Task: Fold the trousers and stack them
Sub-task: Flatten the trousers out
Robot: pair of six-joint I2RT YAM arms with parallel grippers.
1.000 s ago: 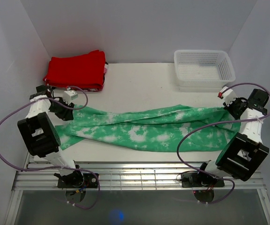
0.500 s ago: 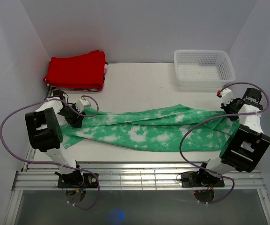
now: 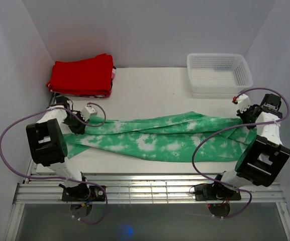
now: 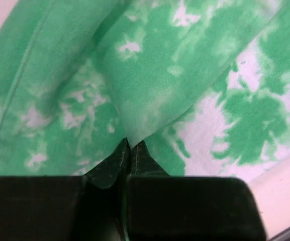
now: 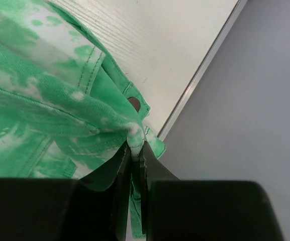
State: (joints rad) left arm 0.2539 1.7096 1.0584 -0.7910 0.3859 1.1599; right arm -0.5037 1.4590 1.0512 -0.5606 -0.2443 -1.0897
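The trousers (image 3: 160,138), bright green with white tie-dye blotches, lie stretched out lengthwise across the table from left to right. My left gripper (image 3: 81,125) is down at their left end. In the left wrist view its jaws (image 4: 129,146) stand together, pinching a raised ridge of the fabric (image 4: 185,75). My right gripper (image 3: 246,119) is at the right end. In the right wrist view it (image 5: 136,145) is shut on the waistband (image 5: 44,100), beside a tab with a brown button.
A folded plain red garment (image 3: 82,75) lies at the back left. A white mesh basket (image 3: 218,56) stands at the back right. The table's right edge (image 5: 205,65) runs close to my right gripper, with the grey wall beyond. Purple cables loop beside both arms.
My left gripper came down onto the left end of the trousers and closed on the fabric. The right gripper moved slightly down, still holding the waistband.
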